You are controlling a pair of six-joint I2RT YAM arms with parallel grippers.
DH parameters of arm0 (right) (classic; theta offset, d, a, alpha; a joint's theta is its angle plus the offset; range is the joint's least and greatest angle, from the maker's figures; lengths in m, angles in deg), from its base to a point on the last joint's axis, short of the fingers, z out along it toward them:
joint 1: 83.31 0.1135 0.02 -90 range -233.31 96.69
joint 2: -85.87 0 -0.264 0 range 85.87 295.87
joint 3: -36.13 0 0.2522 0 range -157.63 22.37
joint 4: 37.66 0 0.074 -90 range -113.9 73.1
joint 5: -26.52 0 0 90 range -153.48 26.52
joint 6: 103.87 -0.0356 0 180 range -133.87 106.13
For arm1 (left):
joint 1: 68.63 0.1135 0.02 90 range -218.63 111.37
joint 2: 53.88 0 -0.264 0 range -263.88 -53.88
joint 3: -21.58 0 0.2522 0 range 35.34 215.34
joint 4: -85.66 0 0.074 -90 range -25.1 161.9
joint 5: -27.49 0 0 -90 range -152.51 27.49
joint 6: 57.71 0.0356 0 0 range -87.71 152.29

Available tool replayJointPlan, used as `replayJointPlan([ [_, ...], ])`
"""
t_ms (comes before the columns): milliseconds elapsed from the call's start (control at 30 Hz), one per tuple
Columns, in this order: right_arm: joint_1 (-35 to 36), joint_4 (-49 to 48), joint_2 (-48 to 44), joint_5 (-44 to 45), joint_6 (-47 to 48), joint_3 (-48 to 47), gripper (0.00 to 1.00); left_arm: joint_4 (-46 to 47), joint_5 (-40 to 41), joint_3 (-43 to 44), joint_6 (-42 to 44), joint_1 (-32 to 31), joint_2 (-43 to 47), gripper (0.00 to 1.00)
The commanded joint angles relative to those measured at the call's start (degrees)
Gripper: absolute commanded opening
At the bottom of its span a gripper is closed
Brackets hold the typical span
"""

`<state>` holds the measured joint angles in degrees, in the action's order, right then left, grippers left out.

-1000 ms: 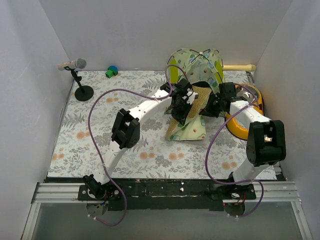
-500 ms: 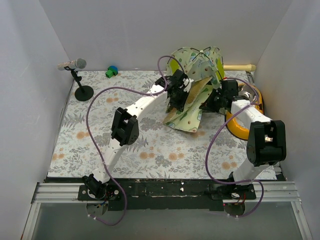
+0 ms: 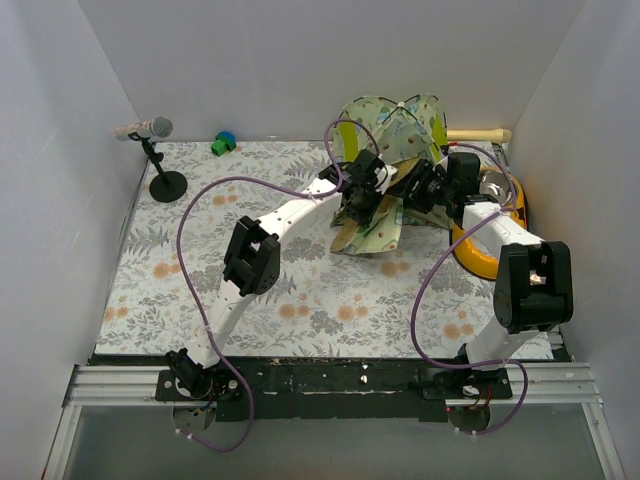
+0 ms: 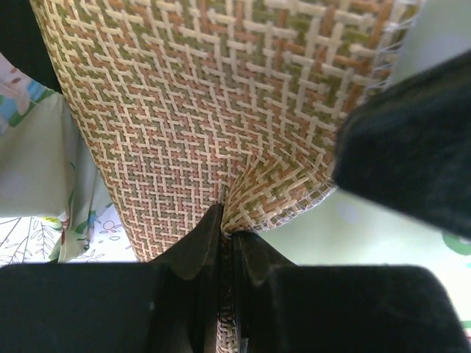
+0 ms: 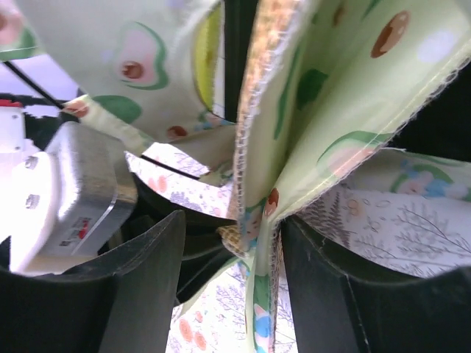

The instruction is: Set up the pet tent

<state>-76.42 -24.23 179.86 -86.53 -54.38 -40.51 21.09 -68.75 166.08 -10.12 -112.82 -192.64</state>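
The pet tent [image 3: 392, 122] stands partly raised at the back of the table, its pale printed fabric bunched over thin black poles. My left gripper [image 3: 360, 202] is at the tent's front and is shut on the edge of a brown woven mat [image 4: 221, 110], pinched between the jaws of the left gripper [image 4: 227, 220]. My right gripper [image 3: 425, 190] is at the tent's right side. In the right wrist view, the right gripper [image 5: 232, 228] is open, and a seamed edge of tent fabric [image 5: 316, 95] hangs loose between the fingers, against the right one.
A microphone on a stand [image 3: 152, 132] is at the back left, with a small green and blue block [image 3: 223, 143] beside it. A yellow ring [image 3: 478, 256] lies at the right by my right arm. A wooden stick [image 3: 478, 135] lies behind it. Purple cables loop over both arms.
My right gripper has opened and let go of the tent fabric. The flap that my grippers held up has been moved back and bunched toward the tent. My left gripper stays shut on the mat.
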Motion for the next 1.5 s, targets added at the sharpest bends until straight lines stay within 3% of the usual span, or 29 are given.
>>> replayJointPlan([
  [0, 0.7, -12.0, -1.5, -6.0, -1.8, -0.2, 0.61, -3.4, -3.0, 3.4, -1.1, 0.1, -1.2, 0.02],
  [133, 1.3, -12.5, -2.2, -4.0, -0.4, 1.3, 0.59, -3.6, -4.9, 3.2, -2.8, 0.6, -0.9, 0.01],
  [200, 1.8, -8.5, -1.4, 2.4, 2.4, 0.0, 0.41, -1.5, -8.3, 0.8, -3.4, 1.0, 1.2, 0.03],
  [300, 1.8, -4.6, 2.1, 7.8, 4.2, -3.6, 0.02, 4.6, -13.2, -6.8, -4.1, 1.4, 8.1, 0.16],
  [467, 1.9, -0.5, 6.1, 13.1, 5.1, -7.6, 0.01, 12.0, -19.9, -16.5, -4.4, 2.4, 17.3, 0.34],
  [567, 1.8, 0.3, 8.8, 15.4, 5.2, -9.4, 0.01, 13.3, -22.9, -17.4, -4.9, 2.3, 18.4, 0.37],
  [633, 1.9, 0.3, 10.3, 16.3, 5.4, -10.7, 0.01, 13.1, -23.6, -16.7, -5.7, 2.4, 17.8, 0.58],
  [700, 2.0, 0.3, 11.4, 15.9, 6.2, -12.0, 0.07, 13.1, -22.8, -16.7, -6.3, 2.5, 17.6, 0.71],
  [767, 2.0, -0.6, 11.1, 13.9, 5.9, -12.6, 0.23, 13.4, -21.3, -17.2, -7.5, 3.2, 17.6, 0.80],
  [833, 2.1, 0.2, 9.8, 11.1, 7.4, -13.3, 0.35, 13.3, -21.0, -17.4, -9.9, 5.2, 17.3, 0.82],
  [933, 2.1, 6.0, 6.5, 6.1, 9.6, -13.2, 0.39, 13.7, -23.5, -17.3, -12.0, 9.4, 17.2, 0.85],
  [1033, 2.0, 11.5, 2.3, 4.9, 10.5, -10.0, 0.63, 15.3, -26.8, -16.8, -11.7, 12.7, 18.8, 0.98],
  [1100, 1.7, 14.8, -0.3, 5.8, 11.3, -8.4, 0.80, 17.3, -28.3, -18.0, -11.0, 14.2, 21.6, 0.98],
  [1267, 0.1, 22.4, -4.4, 3.4, 14.5, -8.1, 0.87, 24.6, -26.8, -26.0, -10.6, 17.5, 29.9, 0.98],
  [1367, -0.5, 27.5, -6.1, 1.0, 17.9, -9.3, 0.88, 25.4, -20.6, -29.6, -5.7, 17.6, 31.7, 0.98],
  [1467, -0.9, 31.0, -7.5, 1.9, 19.6, -9.4, 0.88, 24.9, -24.5, -29.1, 2.6, 17.6, 29.9, 0.98],
])
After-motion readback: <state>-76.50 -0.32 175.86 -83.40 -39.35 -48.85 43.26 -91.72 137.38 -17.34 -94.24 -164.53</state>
